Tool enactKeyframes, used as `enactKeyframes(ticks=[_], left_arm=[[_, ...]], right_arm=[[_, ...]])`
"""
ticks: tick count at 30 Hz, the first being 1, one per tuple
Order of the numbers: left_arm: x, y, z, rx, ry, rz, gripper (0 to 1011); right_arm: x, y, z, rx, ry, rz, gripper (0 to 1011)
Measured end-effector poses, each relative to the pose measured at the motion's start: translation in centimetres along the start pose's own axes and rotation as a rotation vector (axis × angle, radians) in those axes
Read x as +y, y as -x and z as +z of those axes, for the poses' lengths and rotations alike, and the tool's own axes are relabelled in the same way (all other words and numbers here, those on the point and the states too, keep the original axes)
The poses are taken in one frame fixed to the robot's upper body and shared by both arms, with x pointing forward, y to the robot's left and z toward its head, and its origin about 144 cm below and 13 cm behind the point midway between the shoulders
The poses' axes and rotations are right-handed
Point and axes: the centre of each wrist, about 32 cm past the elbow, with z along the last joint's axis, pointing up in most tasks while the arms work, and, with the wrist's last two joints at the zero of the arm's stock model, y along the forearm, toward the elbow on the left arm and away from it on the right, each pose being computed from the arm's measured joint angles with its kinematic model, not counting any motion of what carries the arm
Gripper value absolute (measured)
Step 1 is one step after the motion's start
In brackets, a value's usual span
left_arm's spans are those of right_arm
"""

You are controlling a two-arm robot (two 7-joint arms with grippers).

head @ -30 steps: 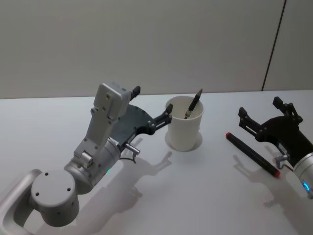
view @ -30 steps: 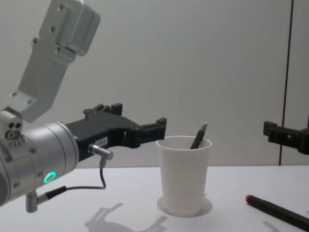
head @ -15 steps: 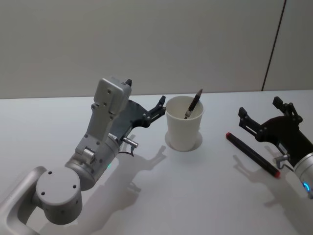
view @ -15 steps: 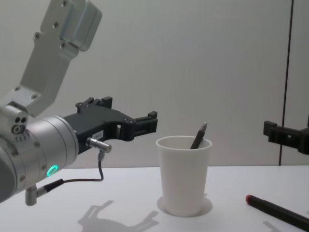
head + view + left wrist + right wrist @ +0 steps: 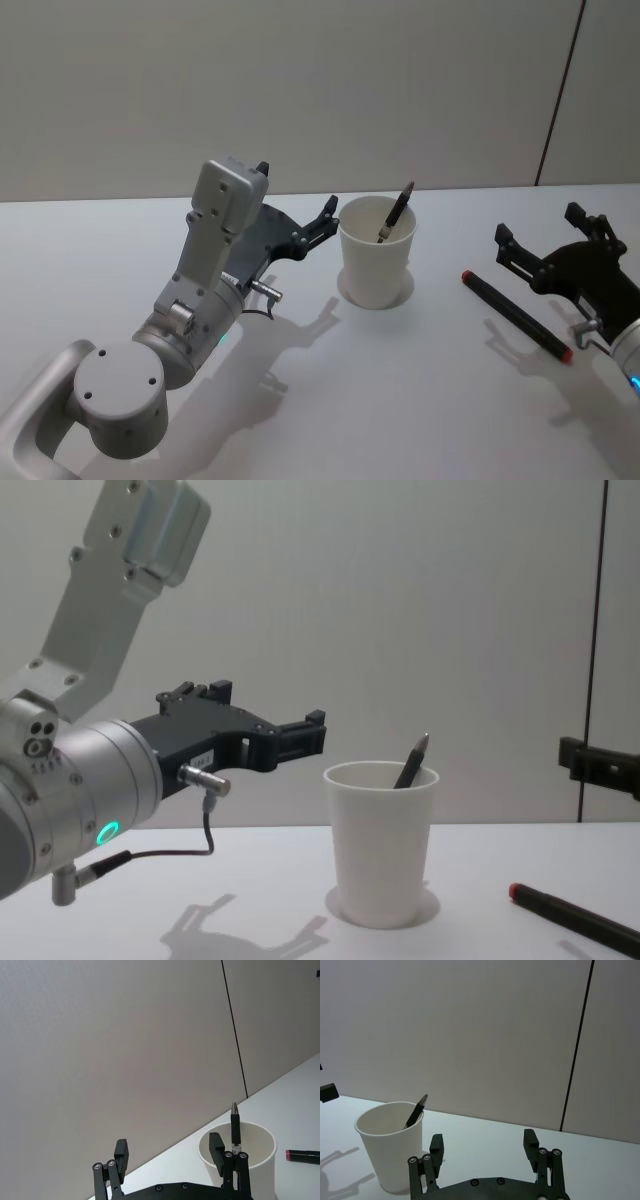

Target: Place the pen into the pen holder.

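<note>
Pen (image 5: pixel 397 212) first: slim, dark, silvery at the tip, and it is in. It stands inside the tapered white paper cup (image 5: pixel 376 262), lower end down in the cup, upper part leaning on the far rim with the tip poking up above it. That lean looks stable, since the rim props the shaft, and the cup sits upright on the pale bench (image 5: pixel 400 400).

Just to the cup's left hangs the left gripper (image 5: pixel 296 190), raised to about rim height. Its black fingers are spread wide with nothing between them, pointing toward the cup without touching it. From its own wrist view one fingertip lines up in front of the cup, but the chest view shows clear air between them. An empty, spread gripper beside a loaded cup reads as a finished drop, so by my judgement this pen's step is done.

Further out to the right, a black marker with red ends (image 5: pixel 515 315) lies flat on the bench, well apart from the cup. The right gripper (image 5: pixel 540 225) hovers beyond it, fingers spread and empty. That may be the next candidate.
</note>
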Motion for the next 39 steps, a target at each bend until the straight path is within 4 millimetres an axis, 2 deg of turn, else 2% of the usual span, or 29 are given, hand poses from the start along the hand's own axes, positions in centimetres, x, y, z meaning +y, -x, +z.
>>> enactKeyframes(ticks=[39], left_arm=[[0.0,0.0,0.0,0.000,0.000,0.000,1001]], right_arm=[[-3.2,-1.8,1.5,-0.008,0.170,-0.058,1002]])
